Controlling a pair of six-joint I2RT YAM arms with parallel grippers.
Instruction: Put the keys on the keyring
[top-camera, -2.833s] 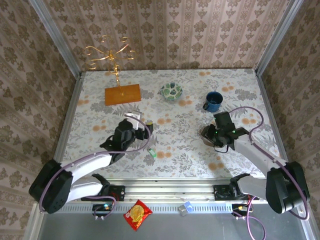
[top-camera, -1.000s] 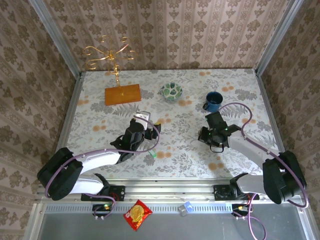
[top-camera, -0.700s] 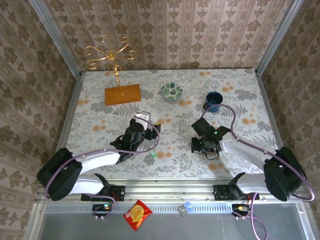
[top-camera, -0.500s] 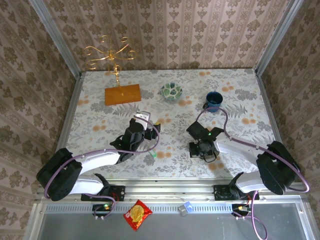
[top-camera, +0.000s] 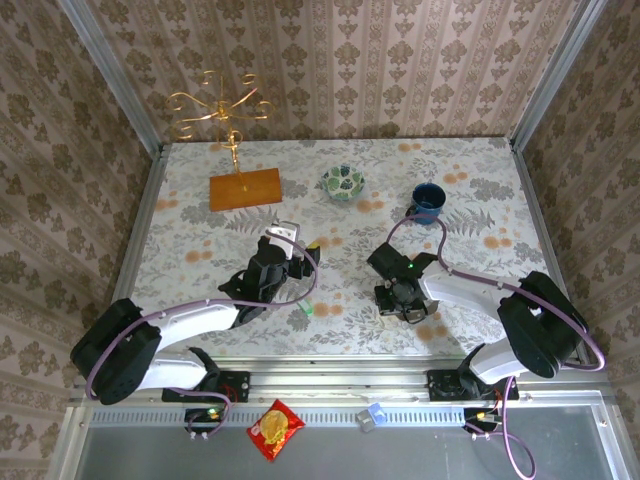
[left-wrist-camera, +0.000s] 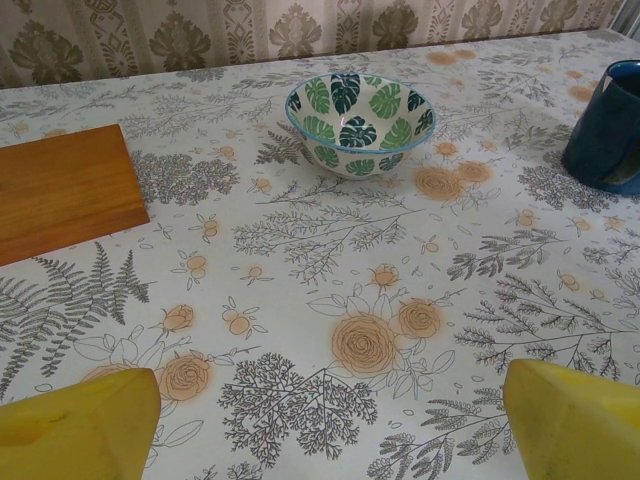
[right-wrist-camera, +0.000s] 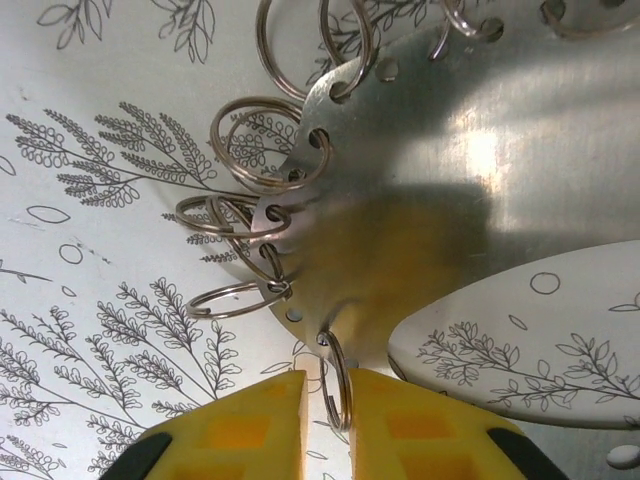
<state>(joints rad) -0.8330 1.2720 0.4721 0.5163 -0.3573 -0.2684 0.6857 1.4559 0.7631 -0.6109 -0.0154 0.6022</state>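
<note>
We see right pincer (right-wrist-camera: 328, 392) slightly open around a split ring (right-wrist-camera: 346, 396) on the keyring (right-wrist-camera: 450, 200) plate, bottom centre of frame. Left pincer (left-wrist-camera: 330, 420) spread wide over the surface (left-wrist-camera: 300, 290).

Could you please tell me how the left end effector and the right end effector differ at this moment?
The left end effector has its fingers wide apart with nothing between them; the right end effector has its fingers almost closed, around a small split ring on the perforated metal keyring. The left end effector faces bare tablecloth and the green bowl; the right end effector sits close over the keyring. Both have yellow fingers.
</note>
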